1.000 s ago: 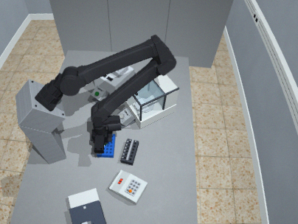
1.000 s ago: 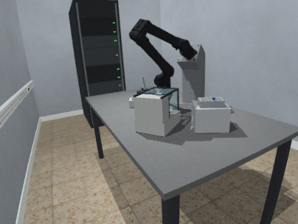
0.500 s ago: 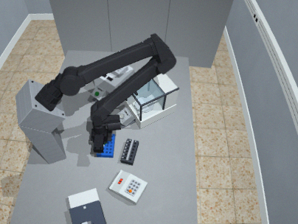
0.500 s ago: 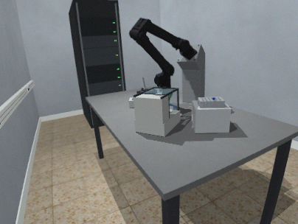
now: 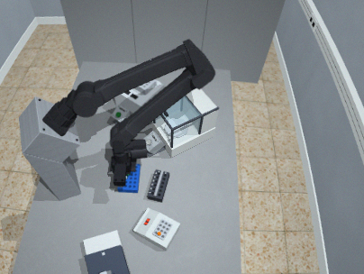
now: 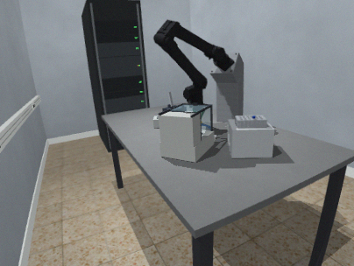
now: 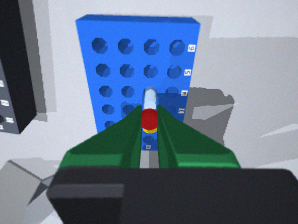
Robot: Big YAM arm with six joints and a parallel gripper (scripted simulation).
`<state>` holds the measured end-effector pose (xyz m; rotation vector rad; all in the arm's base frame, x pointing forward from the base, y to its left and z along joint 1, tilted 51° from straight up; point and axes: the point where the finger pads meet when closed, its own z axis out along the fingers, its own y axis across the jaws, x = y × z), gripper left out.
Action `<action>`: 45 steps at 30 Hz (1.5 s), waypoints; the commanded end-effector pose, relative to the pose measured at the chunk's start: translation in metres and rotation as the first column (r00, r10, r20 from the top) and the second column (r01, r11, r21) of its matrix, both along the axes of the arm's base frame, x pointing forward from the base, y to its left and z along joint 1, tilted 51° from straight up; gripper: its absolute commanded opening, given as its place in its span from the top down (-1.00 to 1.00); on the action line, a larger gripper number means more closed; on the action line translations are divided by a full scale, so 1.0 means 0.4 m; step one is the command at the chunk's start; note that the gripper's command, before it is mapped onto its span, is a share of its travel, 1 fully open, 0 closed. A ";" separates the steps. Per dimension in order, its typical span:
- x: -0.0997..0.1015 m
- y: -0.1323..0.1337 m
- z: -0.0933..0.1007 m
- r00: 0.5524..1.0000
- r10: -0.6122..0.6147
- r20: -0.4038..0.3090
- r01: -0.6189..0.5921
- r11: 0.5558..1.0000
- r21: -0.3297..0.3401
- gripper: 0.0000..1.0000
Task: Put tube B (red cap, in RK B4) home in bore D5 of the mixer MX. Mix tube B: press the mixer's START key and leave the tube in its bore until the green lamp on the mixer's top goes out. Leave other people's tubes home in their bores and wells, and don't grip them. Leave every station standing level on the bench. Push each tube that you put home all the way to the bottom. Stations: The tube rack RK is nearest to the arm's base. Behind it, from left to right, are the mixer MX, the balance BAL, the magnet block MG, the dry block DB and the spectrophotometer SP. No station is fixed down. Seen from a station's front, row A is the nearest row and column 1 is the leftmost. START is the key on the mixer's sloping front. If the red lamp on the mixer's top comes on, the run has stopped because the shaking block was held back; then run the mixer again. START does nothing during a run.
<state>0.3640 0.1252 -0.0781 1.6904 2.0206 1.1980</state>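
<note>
In the wrist view my gripper (image 7: 149,112) has its green fingers shut on tube B (image 7: 149,107), a clear tube with a red cap. It holds the tube over the blue rack RK (image 7: 142,75), near the row of wells marked 4. I cannot tell whether the tube's lower end is clear of its well. In the top view the gripper (image 5: 120,177) points down at the left end of the rack (image 5: 131,178). The mixer MX (image 5: 135,99) is a white box behind the arm, partly hidden by it. It also shows in the exterior view (image 6: 251,136), with its bores on top.
The glass-walled balance (image 5: 186,119) stands right of the arm's forearm. The black magnet block (image 5: 159,185) lies close beside the rack. The white dry block (image 5: 156,227) and the spectrophotometer (image 5: 104,254) stand further along. The grey base pedestal (image 5: 47,144) is at the left.
</note>
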 end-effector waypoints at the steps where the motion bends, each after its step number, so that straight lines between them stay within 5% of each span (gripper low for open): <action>1: -0.035 -0.024 0.008 1.000 -0.006 -0.010 0.006 1.000 -0.012 0.82; 45: -0.037 -0.015 0.007 1.000 -0.001 -0.006 0.001 1.000 -0.005 0.82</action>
